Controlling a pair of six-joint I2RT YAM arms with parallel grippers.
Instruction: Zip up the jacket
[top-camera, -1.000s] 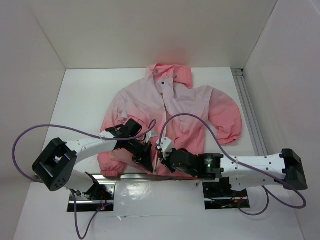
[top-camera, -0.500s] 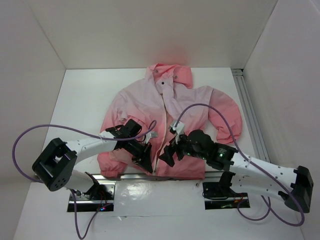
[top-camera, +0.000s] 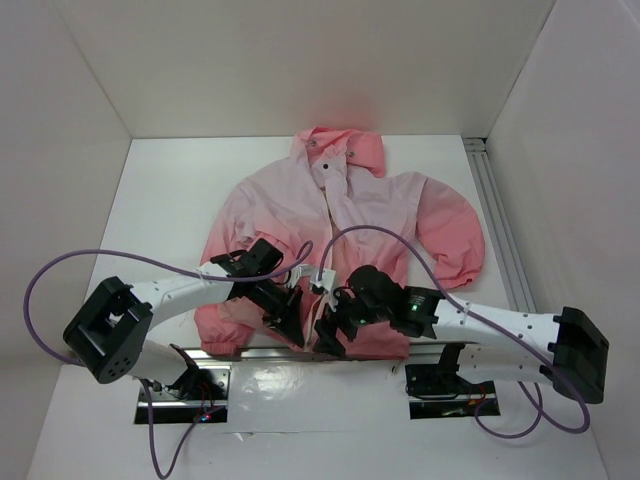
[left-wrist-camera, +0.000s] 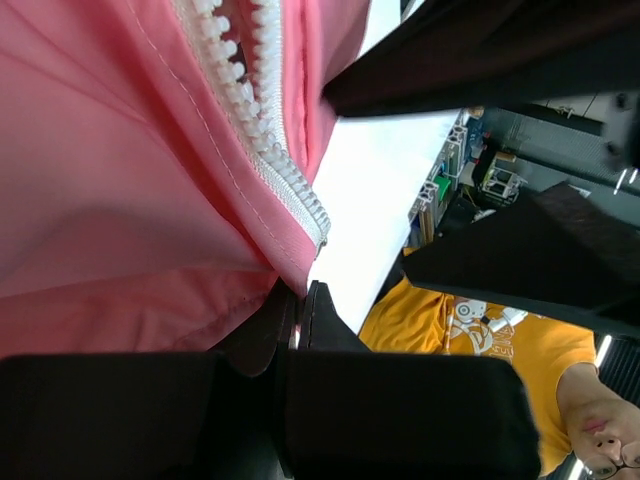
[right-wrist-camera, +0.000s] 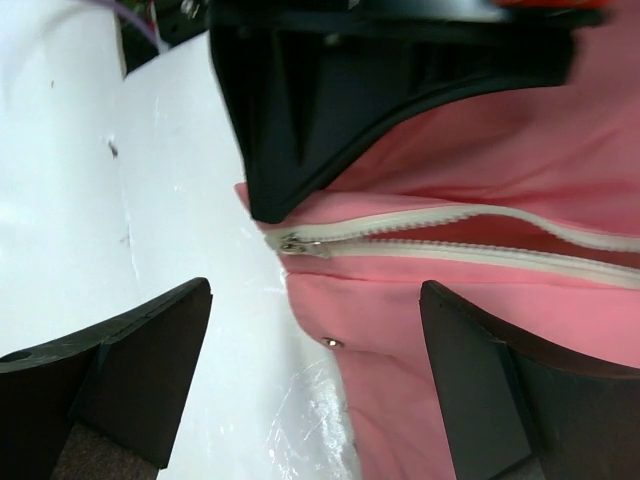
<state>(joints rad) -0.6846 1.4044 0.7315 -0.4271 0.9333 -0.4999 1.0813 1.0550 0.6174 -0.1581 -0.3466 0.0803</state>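
Note:
The pink jacket (top-camera: 370, 215) lies flat on the white table, hood at the far end, front zipper partly open. My left gripper (top-camera: 292, 328) is shut on the coral hem (left-wrist-camera: 120, 200) just left of the zipper's lower end (left-wrist-camera: 270, 150); its fingertips (left-wrist-camera: 298, 300) pinch the fabric edge. Right beside it, my right gripper (top-camera: 328, 335) hovers open over the hem. In the right wrist view the silver zipper slider (right-wrist-camera: 300, 243) sits at the bottom of the white teeth, between and beyond my open jaws (right-wrist-camera: 315, 300). The left gripper's black finger (right-wrist-camera: 300, 120) fills the top.
A small snap button (right-wrist-camera: 328, 342) sits on the hem below the slider. A metal strip (top-camera: 260, 352) runs along the table's near edge under the hem. An aluminium rail (top-camera: 495, 215) lines the right side. White walls enclose the table. Purple cables loop from both arms.
My right gripper opened, swung out to the right over the jacket, then came back to the hem beside the zipper's lower end. The left gripper kept its hold and stayed put.

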